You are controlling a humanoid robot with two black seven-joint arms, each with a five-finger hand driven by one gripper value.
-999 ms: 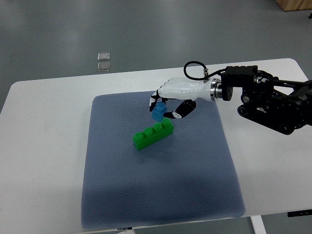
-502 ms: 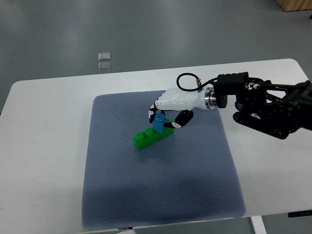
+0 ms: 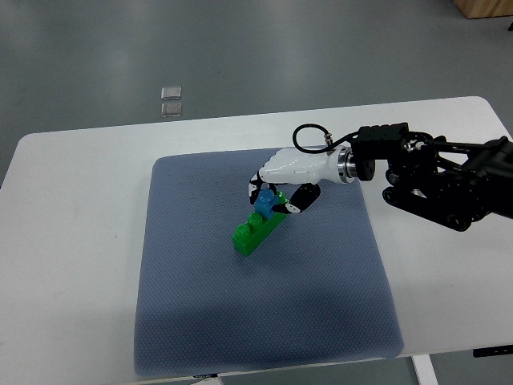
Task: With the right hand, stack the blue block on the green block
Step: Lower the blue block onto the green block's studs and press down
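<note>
A mat (image 3: 264, 305) lies on the table (image 3: 72, 241). The long block (image 3: 255, 228) sits on the mat near its middle. The small block (image 3: 265, 200) sits on the long block's far end, under the right hand (image 3: 290, 174).

A blue-grey mat (image 3: 264, 321) covers the white table (image 3: 72, 241), grey floor (image 3: 240, 48) beyond.

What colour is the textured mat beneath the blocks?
Greyish-blue textured fabric mat, seen clearly in the top view.

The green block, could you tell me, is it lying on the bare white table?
No, the green block lies on the blue-grey mat that covers the table.
</note>
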